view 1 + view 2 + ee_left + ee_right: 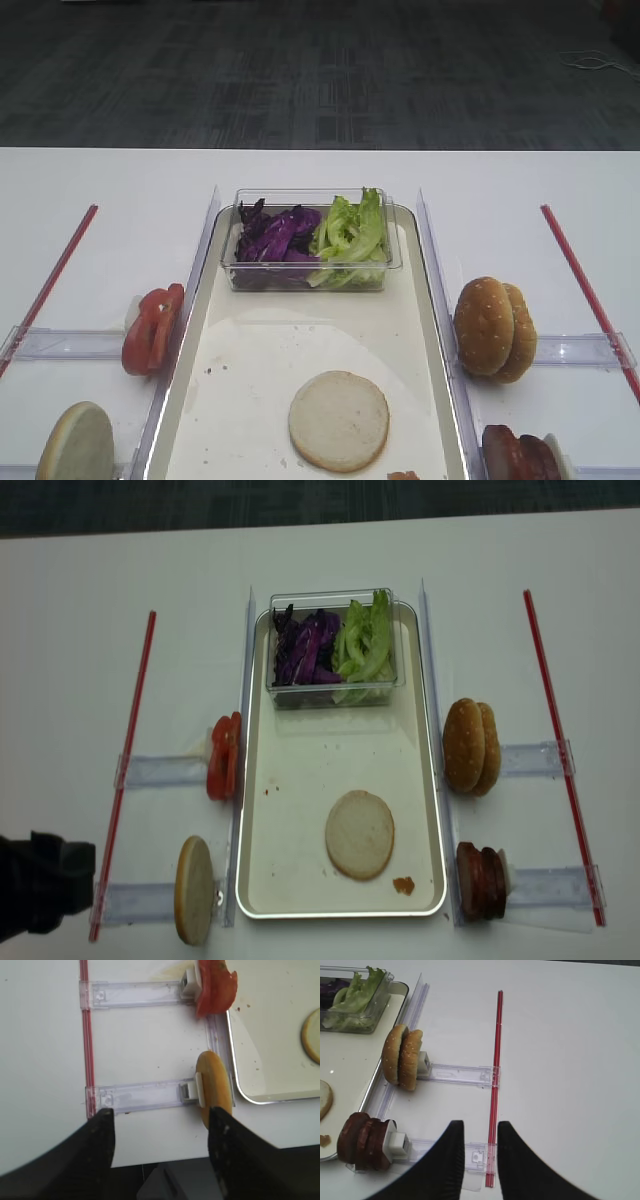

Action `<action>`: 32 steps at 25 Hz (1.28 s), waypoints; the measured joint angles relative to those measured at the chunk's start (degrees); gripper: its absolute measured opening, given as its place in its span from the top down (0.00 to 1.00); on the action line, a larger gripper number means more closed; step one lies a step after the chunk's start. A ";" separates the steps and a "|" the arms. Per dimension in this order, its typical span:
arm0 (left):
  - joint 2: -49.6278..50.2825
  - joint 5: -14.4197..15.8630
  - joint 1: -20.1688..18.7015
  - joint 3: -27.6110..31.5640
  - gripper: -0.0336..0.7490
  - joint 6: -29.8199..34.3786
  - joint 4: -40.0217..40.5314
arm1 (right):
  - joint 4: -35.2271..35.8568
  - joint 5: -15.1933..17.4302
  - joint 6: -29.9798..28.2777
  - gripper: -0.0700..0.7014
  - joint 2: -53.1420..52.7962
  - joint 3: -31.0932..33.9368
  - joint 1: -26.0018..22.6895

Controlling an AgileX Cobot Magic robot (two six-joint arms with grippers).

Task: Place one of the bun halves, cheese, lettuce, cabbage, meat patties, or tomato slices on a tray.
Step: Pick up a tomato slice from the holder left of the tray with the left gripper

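Note:
The cream tray (250, 350) (300, 780) lies mid-table. A pale bun half (339, 420) (359, 833) lies flat on it near the front. Lettuce (350, 235) and purple cabbage (275, 235) fill a box at the tray's back. Tomato slices (152, 330) (215, 987) and another bun half (194, 890) (214, 1089) stand on edge left of the tray. Sesame buns (494, 328) (402, 1056) and meat patties (481, 881) (364, 1141) stand on its right. My left gripper (161, 1115) is open and empty, just left of the standing bun. My right gripper (480, 1125) is open and empty, right of the patties. Cheese is out of view.
A clear plastic box (335, 685) holds the greens. Clear rack strips (140, 1096) (460, 1074) hold the standing food. Red strips (125, 760) (495, 1080) run along both sides. A small crumb (403, 885) lies on the tray's front right. The table's front edge (165, 1160) is right under the left gripper.

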 joint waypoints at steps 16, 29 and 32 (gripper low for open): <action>32.10 2.61 0.00 -20.46 0.46 -0.13 0.00 | 0.00 0.00 -0.11 0.65 0.00 0.00 0.00; 44.44 3.16 0.00 -28.29 0.46 -0.13 0.00 | 0.00 0.00 -0.11 0.65 0.00 0.00 0.00; 44.95 3.43 0.00 -28.66 0.46 -0.26 0.00 | 0.00 0.00 -0.11 0.65 0.00 0.00 0.00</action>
